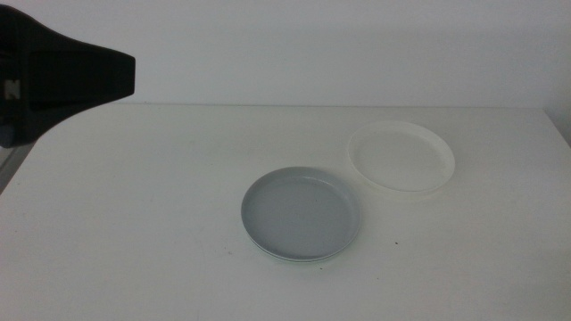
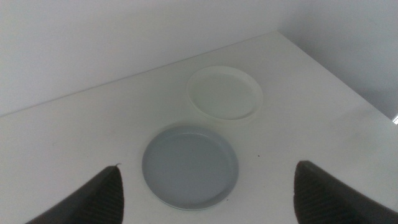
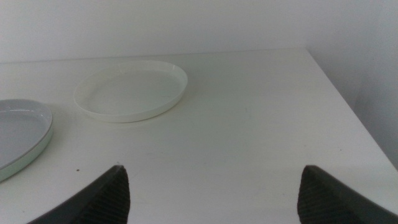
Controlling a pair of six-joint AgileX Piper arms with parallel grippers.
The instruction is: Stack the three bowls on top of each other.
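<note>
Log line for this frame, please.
grey-blue bowl nested on green bowl | white bowl apart | left tool open, raised | right tool open, waiting

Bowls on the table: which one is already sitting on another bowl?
The grey-blue bowl; the mint green bowl peeks out beneath it, while the white bowl lies alone.

White table (image 1: pixel 134 232) carries a grey-blue bowl (image 1: pixel 299 212) near a white bowl (image 1: pixel 401 157).
</note>
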